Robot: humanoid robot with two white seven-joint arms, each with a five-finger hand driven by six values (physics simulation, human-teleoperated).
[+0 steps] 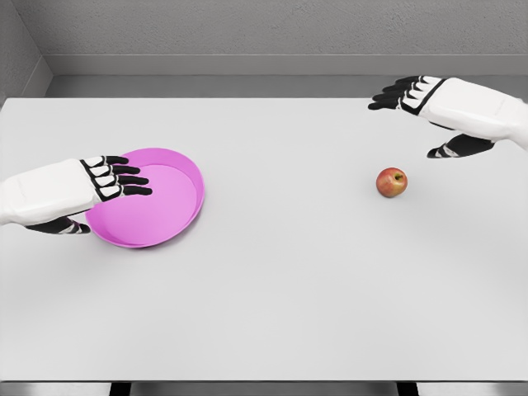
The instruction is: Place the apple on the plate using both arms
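While my left hand is over the plate, fingers spread, my right hand hovers behind the apple, empty, fingers extended.

— Left of table?
— Plate, with left hand over its left rim.
— Right?
— Apple, well apart from plate; right hand behind and just right of it.

Big white table, flat and smooth, filling most of the view. Behind it, a grey bumpy wall. Dark grey floor past the far edge. Soft, even light.
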